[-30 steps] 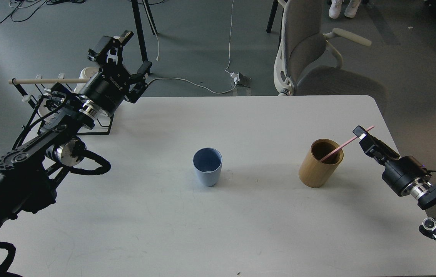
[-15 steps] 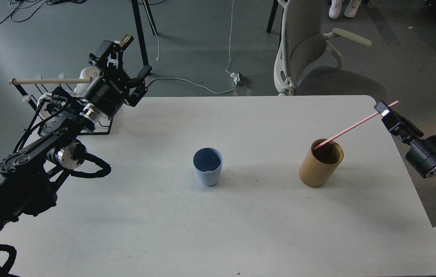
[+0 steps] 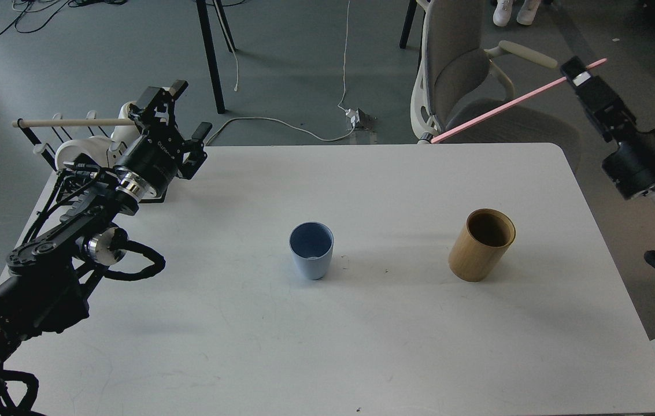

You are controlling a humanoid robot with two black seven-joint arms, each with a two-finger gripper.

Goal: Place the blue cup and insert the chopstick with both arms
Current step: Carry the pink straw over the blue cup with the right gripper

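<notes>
Head view: your right gripper [image 3: 577, 72] hangs high over the table's far right corner, clamped near the upper end of the pink chopstick [image 3: 506, 106]; the stick's long axis slants down and to the left, its free tip hanging in front of the grey office chair [image 3: 460, 75], clear of the tan wooden holder [image 3: 481, 245]; the blue cup [image 3: 311, 249] stands upright and empty near the middle of the white table [image 3: 362, 346], well apart from that tip, below it and to the left, so the coming move looks like a carry leftward and down with the tip brought over the cup's mouth; your right arm is the nearer one to do it; your left gripper [image 3: 180, 115] sits at the far left corner beside the black wire rack [image 3: 44, 144] with its fingers spread and nothing between them; against half a second ago, the chopstick's tip has come out of the wooden holder and risen with the right gripper, while the left arm has drawn back slightly and the cup has not moved.
</notes>
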